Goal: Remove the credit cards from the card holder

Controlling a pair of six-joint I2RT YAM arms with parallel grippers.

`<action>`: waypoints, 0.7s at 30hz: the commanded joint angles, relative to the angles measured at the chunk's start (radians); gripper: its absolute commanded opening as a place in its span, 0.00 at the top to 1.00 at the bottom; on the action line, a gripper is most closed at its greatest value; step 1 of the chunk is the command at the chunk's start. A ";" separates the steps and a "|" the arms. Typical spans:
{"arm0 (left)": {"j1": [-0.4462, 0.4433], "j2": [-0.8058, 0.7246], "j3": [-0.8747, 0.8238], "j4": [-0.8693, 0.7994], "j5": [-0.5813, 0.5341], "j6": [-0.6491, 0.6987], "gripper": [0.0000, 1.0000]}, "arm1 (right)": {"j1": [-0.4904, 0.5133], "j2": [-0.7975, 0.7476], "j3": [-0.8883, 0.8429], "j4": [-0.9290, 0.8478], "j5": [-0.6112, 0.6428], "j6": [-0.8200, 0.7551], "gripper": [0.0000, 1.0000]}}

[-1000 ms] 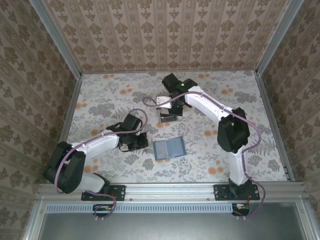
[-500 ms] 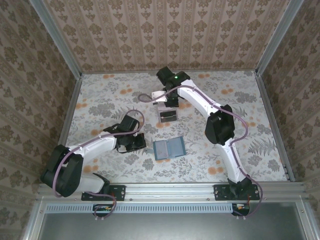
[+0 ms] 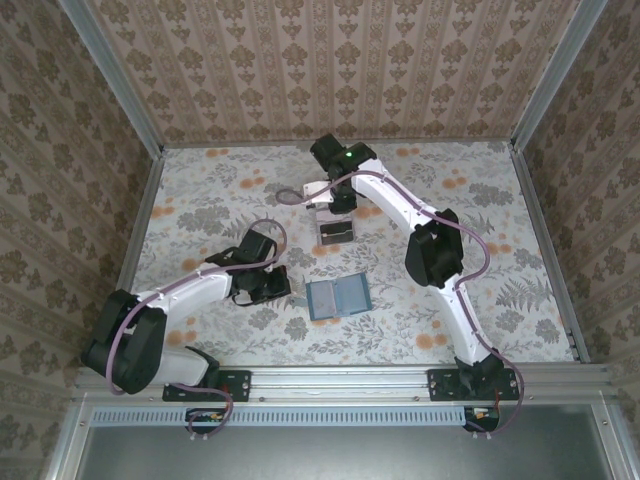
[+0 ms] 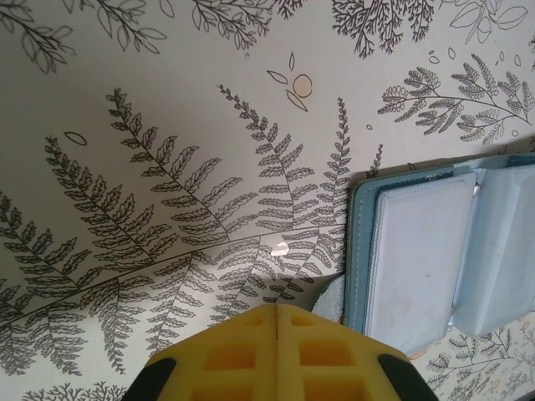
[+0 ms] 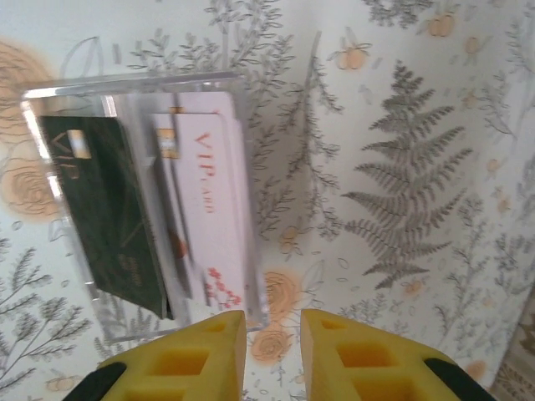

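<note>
The teal card holder (image 3: 336,297) lies open and flat on the table, its pale inner pockets facing up; its teal rim (image 4: 358,251) sits just right of my left gripper. My left gripper (image 4: 277,307) is shut with nothing in it, low beside the holder's left edge (image 3: 272,288). The credit cards, a dark green one (image 5: 100,209) and pale pink ones (image 5: 213,200), rest in a clear tray (image 3: 337,232). My right gripper (image 5: 272,322) hovers past the tray's far end (image 3: 334,203), open, with only tablecloth between its fingers.
The clear tray's wall (image 5: 134,83) stands on the floral tablecloth behind the holder. Patterned walls and metal rails close in the table on three sides. Bare cloth lies right of the tray and holder.
My right gripper has opened and drawn back from over the tray toward the far wall. The left arm has hardly moved.
</note>
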 commanded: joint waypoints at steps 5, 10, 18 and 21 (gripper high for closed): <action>-0.018 -0.015 0.041 -0.013 0.040 0.011 0.94 | -0.003 -0.212 -0.184 0.160 -0.007 0.210 0.74; -0.051 0.012 0.055 -0.026 0.037 0.023 0.94 | 0.017 -0.390 -0.450 0.315 -0.030 0.420 0.69; -0.096 0.084 0.086 -0.023 0.035 0.044 0.94 | 0.058 -0.607 -0.750 0.420 -0.105 0.761 0.67; -0.108 0.124 0.103 -0.021 0.030 0.050 0.94 | 0.070 -0.654 -0.812 0.426 -0.130 0.917 0.68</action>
